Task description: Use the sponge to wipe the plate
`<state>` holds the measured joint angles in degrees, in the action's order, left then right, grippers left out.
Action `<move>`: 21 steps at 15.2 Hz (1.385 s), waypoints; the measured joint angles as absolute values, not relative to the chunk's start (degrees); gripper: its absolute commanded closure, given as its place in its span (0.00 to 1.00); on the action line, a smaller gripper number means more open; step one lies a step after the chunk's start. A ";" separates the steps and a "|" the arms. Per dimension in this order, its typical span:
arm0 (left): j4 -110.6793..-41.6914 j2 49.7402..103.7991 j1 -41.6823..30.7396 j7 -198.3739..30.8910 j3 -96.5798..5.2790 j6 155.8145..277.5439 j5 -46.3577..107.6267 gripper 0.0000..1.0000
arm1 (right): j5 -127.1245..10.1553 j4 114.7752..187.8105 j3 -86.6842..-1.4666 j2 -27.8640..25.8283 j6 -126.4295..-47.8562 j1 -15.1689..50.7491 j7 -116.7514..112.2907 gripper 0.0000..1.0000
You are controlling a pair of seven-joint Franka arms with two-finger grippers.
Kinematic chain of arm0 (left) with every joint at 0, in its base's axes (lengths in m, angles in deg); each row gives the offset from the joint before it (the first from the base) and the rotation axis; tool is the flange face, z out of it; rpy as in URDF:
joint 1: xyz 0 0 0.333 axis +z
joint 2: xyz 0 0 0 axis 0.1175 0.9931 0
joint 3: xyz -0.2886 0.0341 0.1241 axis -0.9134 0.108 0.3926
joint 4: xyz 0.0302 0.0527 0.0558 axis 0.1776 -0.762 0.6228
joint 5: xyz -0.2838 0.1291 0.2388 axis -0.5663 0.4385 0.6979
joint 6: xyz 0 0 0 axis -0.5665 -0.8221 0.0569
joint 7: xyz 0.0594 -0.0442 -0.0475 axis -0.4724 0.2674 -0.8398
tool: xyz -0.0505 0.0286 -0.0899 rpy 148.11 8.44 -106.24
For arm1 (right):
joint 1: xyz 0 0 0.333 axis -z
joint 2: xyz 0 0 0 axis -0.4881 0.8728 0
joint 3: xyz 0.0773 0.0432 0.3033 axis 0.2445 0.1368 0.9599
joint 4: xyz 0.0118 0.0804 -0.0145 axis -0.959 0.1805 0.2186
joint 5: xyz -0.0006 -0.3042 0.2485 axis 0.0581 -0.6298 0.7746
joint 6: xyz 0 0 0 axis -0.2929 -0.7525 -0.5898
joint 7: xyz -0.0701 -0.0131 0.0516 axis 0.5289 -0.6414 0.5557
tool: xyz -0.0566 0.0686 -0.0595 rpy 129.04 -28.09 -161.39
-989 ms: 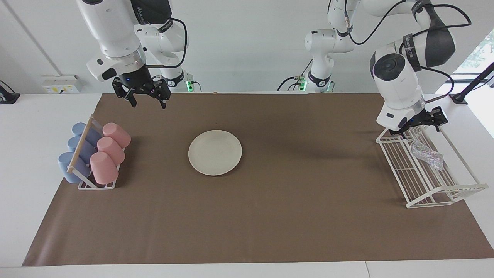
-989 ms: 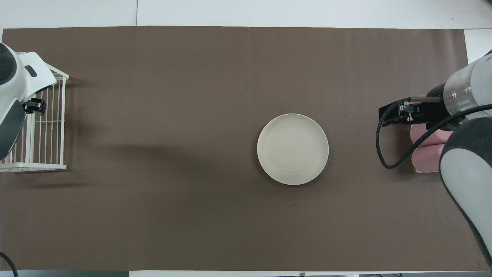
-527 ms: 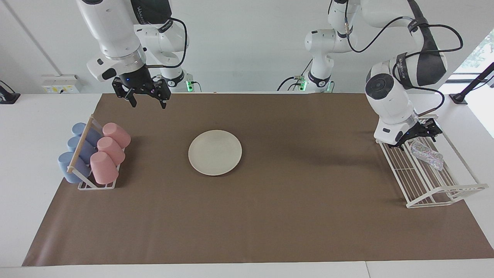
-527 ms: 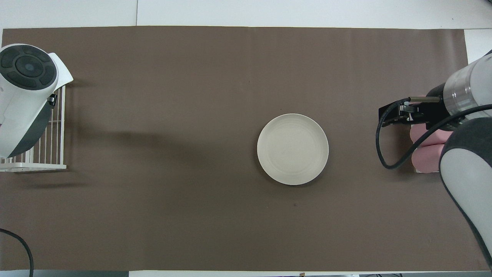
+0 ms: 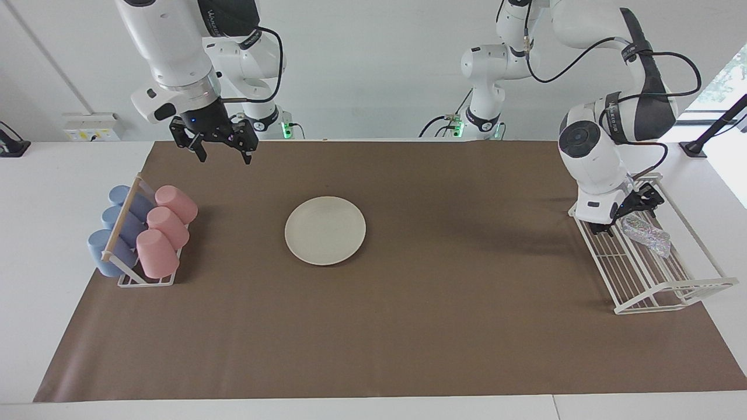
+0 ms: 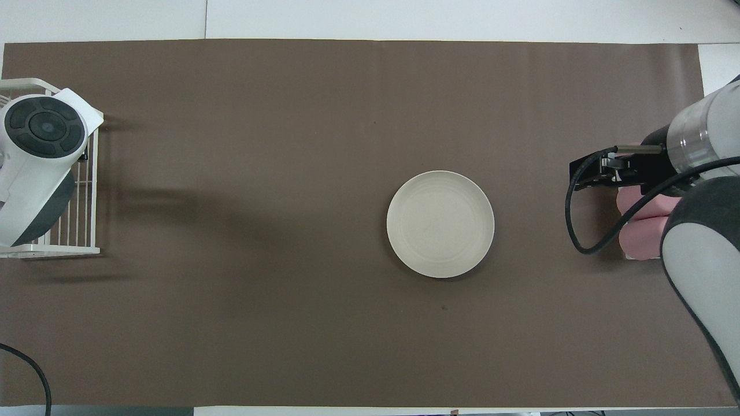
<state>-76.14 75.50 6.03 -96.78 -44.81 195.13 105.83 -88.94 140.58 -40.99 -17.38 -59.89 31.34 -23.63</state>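
Nothing wiped yet. Nearest the robots, right hand point(image 5: 223, 153) waiting in the air over the brown mat's edge, open and empty. Left hand point(image 5: 620, 214) above the white wire rack point(image 5: 653, 286), open, just beside the sponge point(image 5: 645, 234), not gripping. Farther out, plate point(image 5: 325, 230) bare mid-counter. Left: grasp, carry, wipe.

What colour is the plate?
Plain cream-white plate with faint rings; the overhead view shows it best.
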 measured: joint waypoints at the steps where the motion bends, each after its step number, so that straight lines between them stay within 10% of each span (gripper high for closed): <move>1: -76.15 75.49 6.38 -96.78 -44.81 195.55 105.92 0.14 | -88.94 140.58 -40.99 -17.38 -59.89 31.34 -23.63 0.00; 6: -76.16 75.48 6.56 -96.82 -44.83 196.04 105.99 0.49 | -88.94 140.58 -40.98 -17.38 -59.89 31.32 -23.63 0.00; 14: -76.92 75.48 7.38 -96.92 -44.81 198.29 106.01 0.51 | -88.94 140.58 -40.95 -17.38 -59.89 31.31 -23.63 0.00; 18: -76.99 75.48 7.50 -97.63 -44.81 199.04 106.01 0.95 | -88.94 140.58 -40.94 -17.38 -59.89 31.31 -23.63 0.00; 21: -77.06 75.48 7.53 -97.98 -44.81 199.14 106.01 1.00 | -88.94 140.58 -40.94 -17.38 -59.89 31.31 -23.63 0.00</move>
<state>-77.06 75.48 7.53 -97.98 -44.81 199.14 106.01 -88.94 140.58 -40.94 -17.38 -59.89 31.31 -23.63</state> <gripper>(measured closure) 0.965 0.000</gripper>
